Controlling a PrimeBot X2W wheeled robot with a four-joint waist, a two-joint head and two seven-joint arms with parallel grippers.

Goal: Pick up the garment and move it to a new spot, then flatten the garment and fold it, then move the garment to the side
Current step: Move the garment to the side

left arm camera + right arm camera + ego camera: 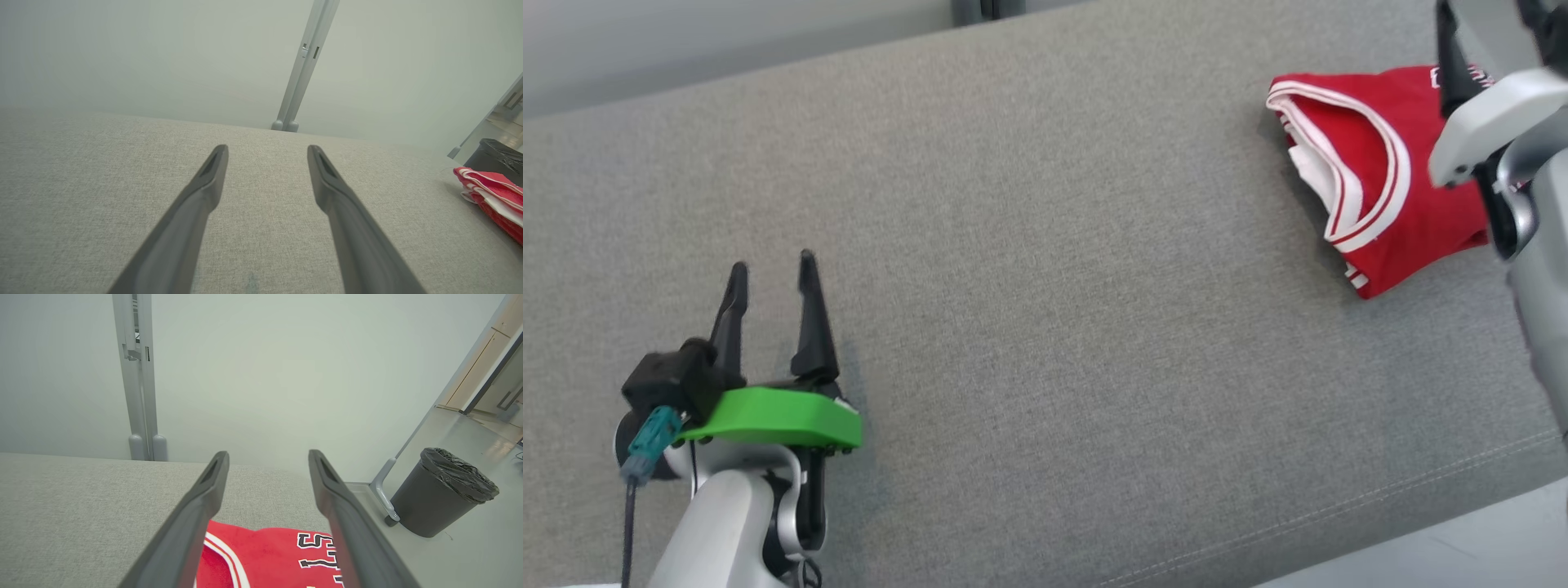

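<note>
Two claws: the left claw (773, 265) and right claw (268, 454) both stood spread wide, holding nothing.
Garment: the red garment (1409, 204) lay in a compact, layered bundle on the grey surface (1045, 286), at the end nearest the bin (441, 498), touching neither claw.
Progress: folding and setting aside looked done; probably only pulling the arms clear was left.
Claw places: the right claw hovered over the garment at the bin end; the left claw hung over bare fabric, well apart from the bin.
Edges: the garment seemed near the surface's bin-side edge, with the bin on the floor beyond.
Open room: a broad bare stretch ran away from the bin.
</note>
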